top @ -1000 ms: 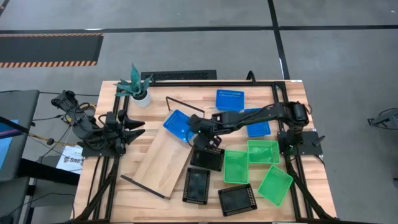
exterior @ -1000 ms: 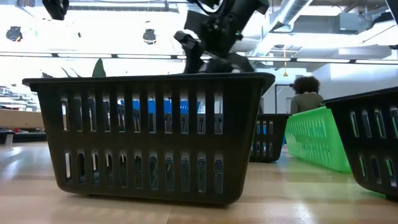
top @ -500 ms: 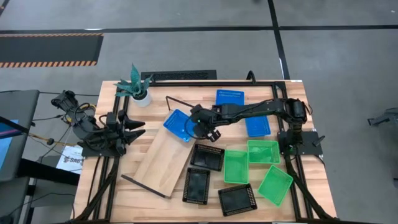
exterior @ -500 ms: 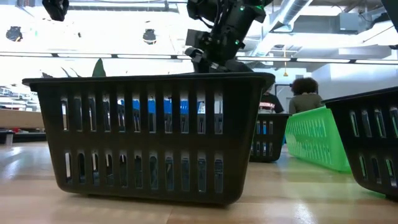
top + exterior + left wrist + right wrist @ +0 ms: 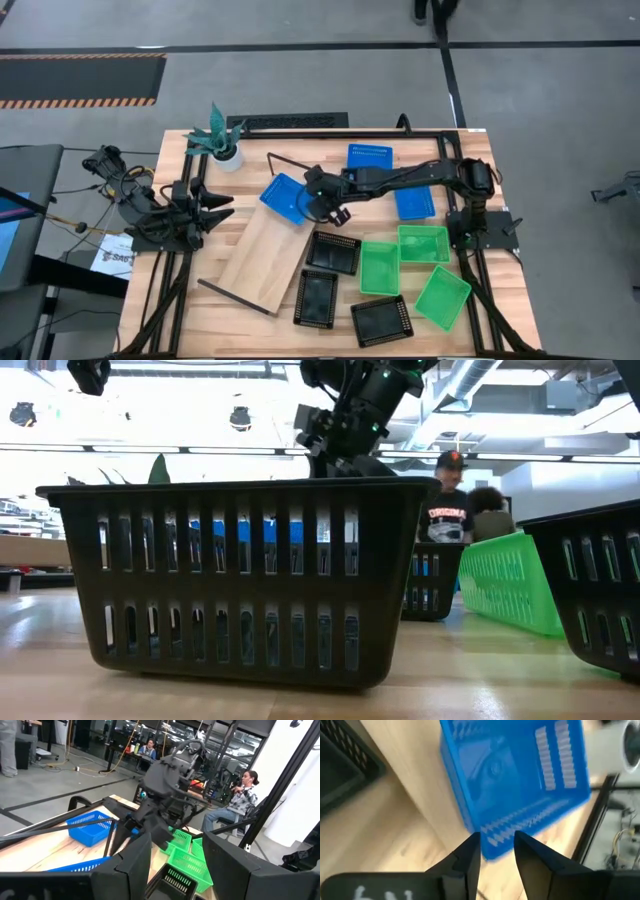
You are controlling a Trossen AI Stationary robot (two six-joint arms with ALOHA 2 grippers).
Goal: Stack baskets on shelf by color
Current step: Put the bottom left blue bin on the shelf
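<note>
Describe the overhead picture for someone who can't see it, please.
From above, the right gripper reaches over a blue basket lying on one end of the tilted wooden shelf. Two more blue baskets, three green and three black lie scattered on the table; the left arm waits at the left edge.

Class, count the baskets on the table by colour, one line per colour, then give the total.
Blue baskets: 3
Black baskets: 3
Green baskets: 3
Total: 9
</note>
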